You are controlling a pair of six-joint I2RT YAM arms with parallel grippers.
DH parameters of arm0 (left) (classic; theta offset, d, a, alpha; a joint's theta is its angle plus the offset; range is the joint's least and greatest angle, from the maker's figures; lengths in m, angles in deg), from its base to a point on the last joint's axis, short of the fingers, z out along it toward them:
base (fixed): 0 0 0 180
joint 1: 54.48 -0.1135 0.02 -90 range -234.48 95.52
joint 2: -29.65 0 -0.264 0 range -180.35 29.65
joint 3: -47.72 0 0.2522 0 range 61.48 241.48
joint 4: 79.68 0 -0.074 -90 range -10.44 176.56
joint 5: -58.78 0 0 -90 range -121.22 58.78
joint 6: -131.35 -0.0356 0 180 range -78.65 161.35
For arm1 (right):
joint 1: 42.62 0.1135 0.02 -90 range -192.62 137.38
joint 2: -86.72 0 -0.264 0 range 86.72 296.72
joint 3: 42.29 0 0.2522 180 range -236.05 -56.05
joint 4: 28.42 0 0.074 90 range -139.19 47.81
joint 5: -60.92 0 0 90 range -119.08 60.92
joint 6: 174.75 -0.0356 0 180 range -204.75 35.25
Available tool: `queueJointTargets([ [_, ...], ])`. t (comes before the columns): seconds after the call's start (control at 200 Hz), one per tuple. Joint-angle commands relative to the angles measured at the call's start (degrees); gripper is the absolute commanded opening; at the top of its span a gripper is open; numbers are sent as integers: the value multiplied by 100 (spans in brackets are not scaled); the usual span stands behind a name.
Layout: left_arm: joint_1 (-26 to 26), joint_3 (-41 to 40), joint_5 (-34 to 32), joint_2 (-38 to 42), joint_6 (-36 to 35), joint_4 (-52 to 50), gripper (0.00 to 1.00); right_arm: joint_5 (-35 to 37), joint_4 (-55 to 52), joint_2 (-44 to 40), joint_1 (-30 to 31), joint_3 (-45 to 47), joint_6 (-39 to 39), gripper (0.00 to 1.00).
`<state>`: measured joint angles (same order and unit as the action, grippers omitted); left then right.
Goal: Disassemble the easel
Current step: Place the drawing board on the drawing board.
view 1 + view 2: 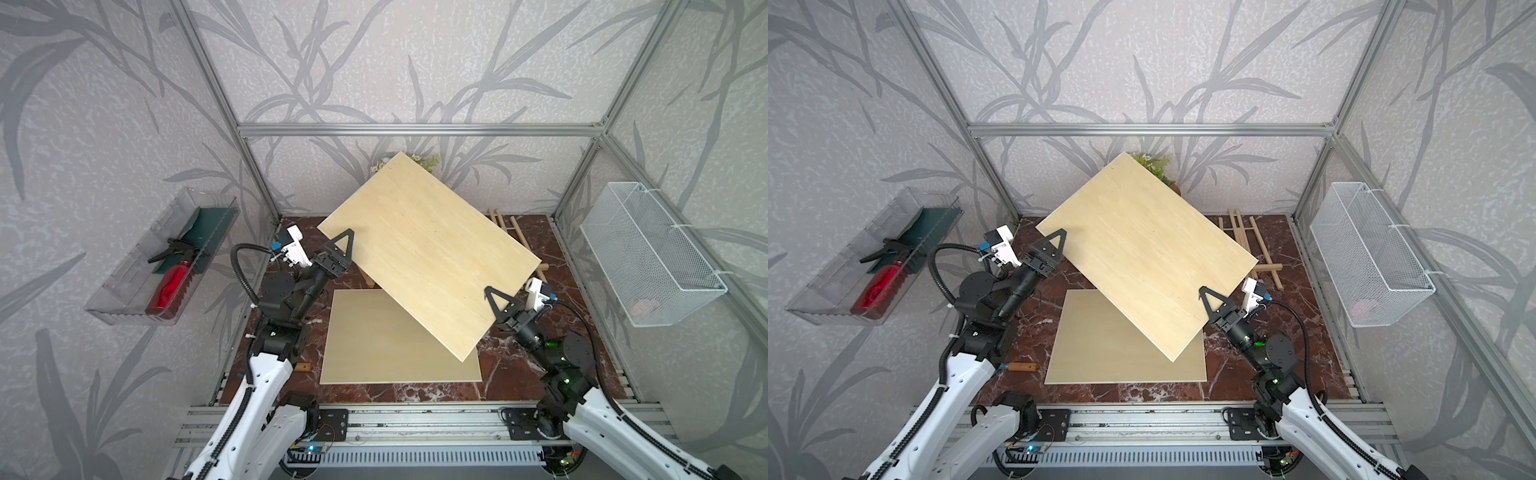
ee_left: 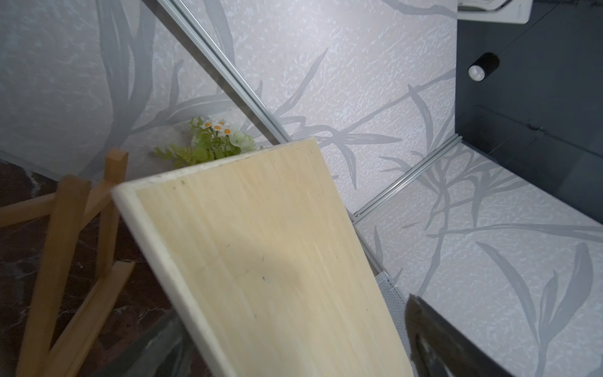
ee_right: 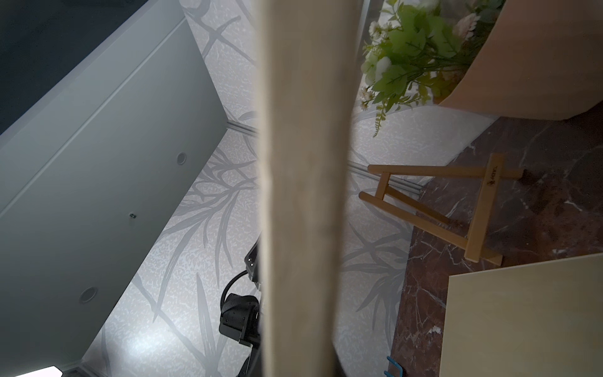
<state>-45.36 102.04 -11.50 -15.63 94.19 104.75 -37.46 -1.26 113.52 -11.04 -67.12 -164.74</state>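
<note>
"Progress on the easel: how is it judged?"
"Roughly midway, it is judged. On the left, the left jaws are seen spread about a corner of the raised board [image 1: 428,253], with nothing pinched. A second board [image 1: 386,353] is laid flat on the table [image 1: 523,374] beneath it."
"Is the raised board carried at all?"
"It is pinched at its near right edge by the right jaws and held tilted, clear of the table. Behind it, to the right, the easel frame [image 1: 513,232] is seen on the table, bare of boards and partly hidden."
"What is left?"
"The held board is yet to be set down. Whether the frame must be taken apart further cannot be told."
</note>
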Motion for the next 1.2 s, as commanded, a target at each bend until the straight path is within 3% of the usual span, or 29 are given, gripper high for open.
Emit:
queueJointTargets([
  [0.0,20,399,133,235,-458,-856,99,267,233,-841,-353,-220,-201,0],
  [0.36,29,838,-286,317,-1170,-3025,99,-768,-1660,-1673,-938,-444,-565,0],
  [0.57,67,1038,-407,332,-1697,-4281,99,-1110,-3562,-2238,-960,-1010,-30,0],
  [0.79,224,874,-631,587,-2140,-5080,99,-1203,-4597,-2460,-960,-1459,380,0],
  [0.925,290,798,-713,725,-2290,-5350,99,-1103,-5186,-2418,-960,-1933,675,0],
  [1.045,393,805,-990,842,-2564,-5715,99,-1042,-6357,-2158,-960,-2668,1282,0],
  [1.195,501,641,-1225,1029,-2769,-5910,98,-1364,-6976,-1812,-960,-3172,1624,0],
])
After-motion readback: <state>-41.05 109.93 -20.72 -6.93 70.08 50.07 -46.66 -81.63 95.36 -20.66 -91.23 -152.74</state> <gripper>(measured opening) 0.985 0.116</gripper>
